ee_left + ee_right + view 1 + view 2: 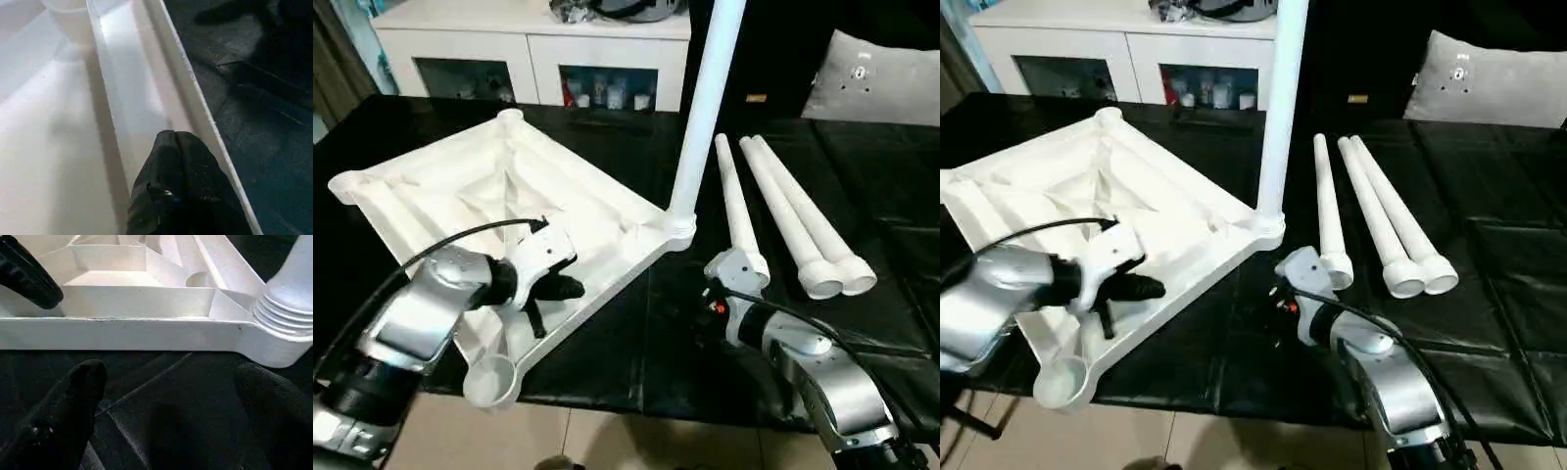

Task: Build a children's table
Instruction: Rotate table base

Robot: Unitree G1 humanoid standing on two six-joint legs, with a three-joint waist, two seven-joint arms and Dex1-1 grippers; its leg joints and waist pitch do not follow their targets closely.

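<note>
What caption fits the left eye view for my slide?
Upturned table top with one leg standing in a corner socket, three loose legs beside it, shut left gripper over its near rim.

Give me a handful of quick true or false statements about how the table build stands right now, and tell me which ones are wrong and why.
1. One leg stands upright in a corner socket of the table top. True.
2. Four loose legs lie on the black surface. False: three loose legs lie there, side by side.
3. The left gripper has its fingers closed, over the ribbed underside of the top. True.
4. The right gripper is clamped on the upright leg. False: its fingers stand wide open over the black surface, beside the top's edge.
5. The table top lies with its smooth side up. False: the ribbed underside faces up.
</note>
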